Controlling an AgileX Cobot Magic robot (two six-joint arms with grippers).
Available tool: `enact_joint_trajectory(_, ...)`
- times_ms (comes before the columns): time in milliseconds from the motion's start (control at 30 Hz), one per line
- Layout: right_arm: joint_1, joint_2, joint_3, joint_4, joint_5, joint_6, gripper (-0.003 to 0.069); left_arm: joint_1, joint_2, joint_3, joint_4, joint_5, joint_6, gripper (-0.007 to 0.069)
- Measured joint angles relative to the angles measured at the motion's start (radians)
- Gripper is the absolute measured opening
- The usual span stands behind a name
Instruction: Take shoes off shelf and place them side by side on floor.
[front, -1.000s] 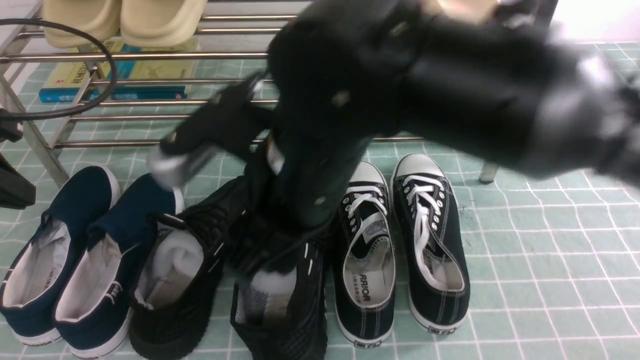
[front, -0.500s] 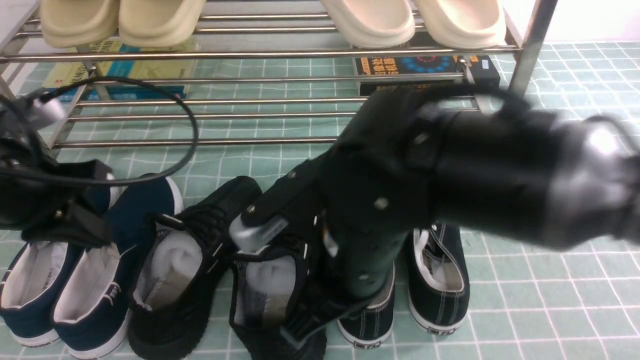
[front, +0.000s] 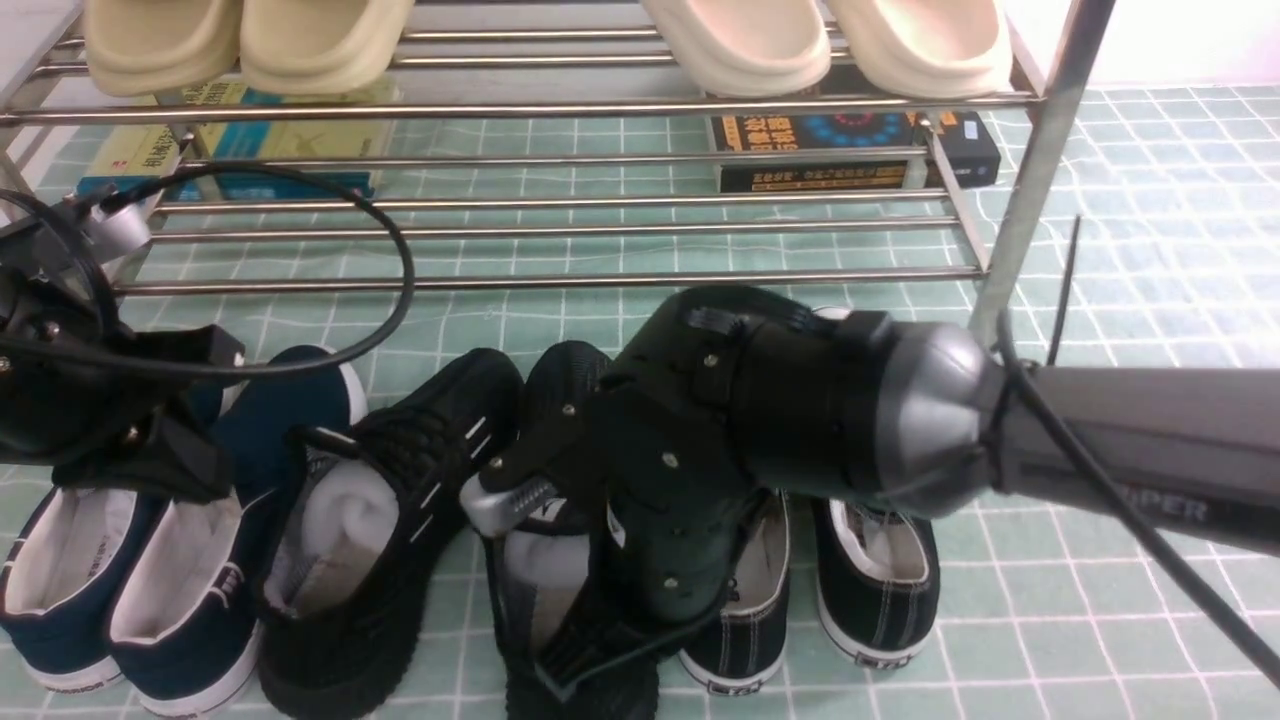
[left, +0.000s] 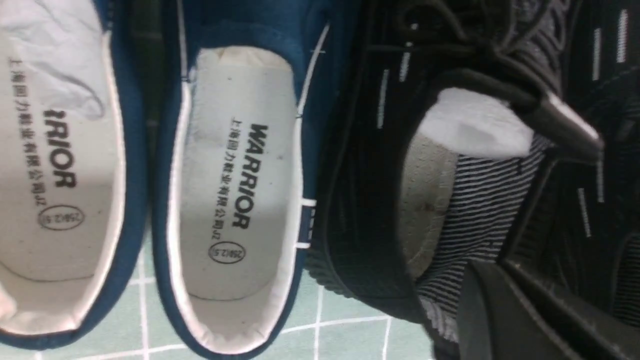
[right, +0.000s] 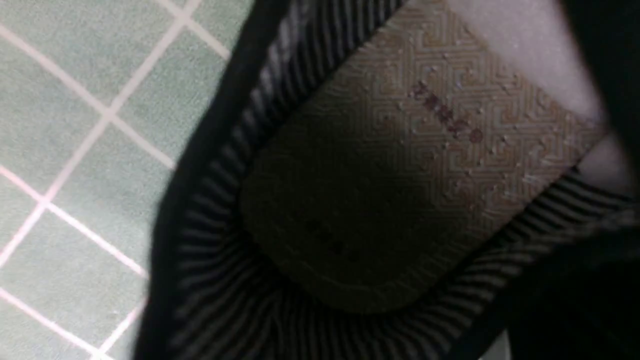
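Observation:
Both black knit shoes stand on the mint-green tiled floor (front: 1100, 600), in front of the chrome shelf (front: 560, 281). The left shoe (front: 380, 520) is free, with white paper showing inside (left: 475, 122). My right gripper (front: 590, 650) reaches down onto the right shoe (front: 560, 390) and is shut on its collar at the heel end. In the right wrist view I look straight into that shoe (right: 400, 175). My left gripper (front: 150, 455) hovers over the navy slip-ons, holding nothing. Its jaws are nearly shut.
Navy slip-ons (front: 90, 560) sit left of the black pair, and black canvas sneakers (front: 880, 570) sit right, partly under my right arm. Cream slippers (front: 240, 40) rest on the shelf's top bars, with books (front: 850, 150) beneath. A black cable (front: 400, 270) loops from the left arm.
My right arm has dropped low and swung back with the right shoe, whose toe now shows straight. The left arm came in from the left over the navy slip-ons.

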Motion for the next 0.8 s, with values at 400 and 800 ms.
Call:
enact_joint_trajectory(400, -0.021, -0.226, -0.183, -0.170, 0.212, 0.000, -0.0007, 0.000, -0.023, 0.000, 0.013, 0.032, 0.018, 0.0048)
enact_joint_trajectory(800, -0.021, -0.861, 0.167, -0.238, 0.147, 0.004, -0.0004, 0.000, -0.079, 0.000, 0.021, 0.018, 0.018, 0.0052)
